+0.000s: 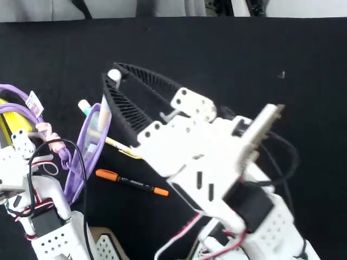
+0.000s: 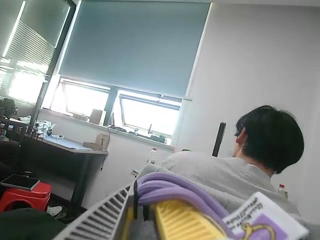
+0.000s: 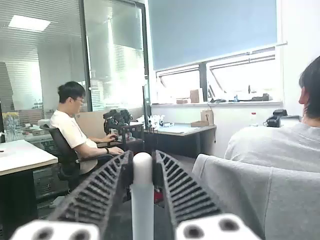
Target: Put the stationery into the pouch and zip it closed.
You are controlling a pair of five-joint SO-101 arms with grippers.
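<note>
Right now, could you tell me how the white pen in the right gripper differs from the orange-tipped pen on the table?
The white pen is clamped in the right gripper and tilted, lower end at the purple pouch; the orange-tipped pen lies flat on the table, free of any gripper. The white pen has a thicker, pale barrel; the orange-tipped pen a slimmer, dark one. Both are straight writing tools.

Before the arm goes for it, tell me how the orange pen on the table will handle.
The orange pen lies flat on the black table; its slim round barrel would probably roll if pushed sideways. It looks rigid and light, so it should lift without bending. Its smooth barrel may slip in a loose grip.
</note>
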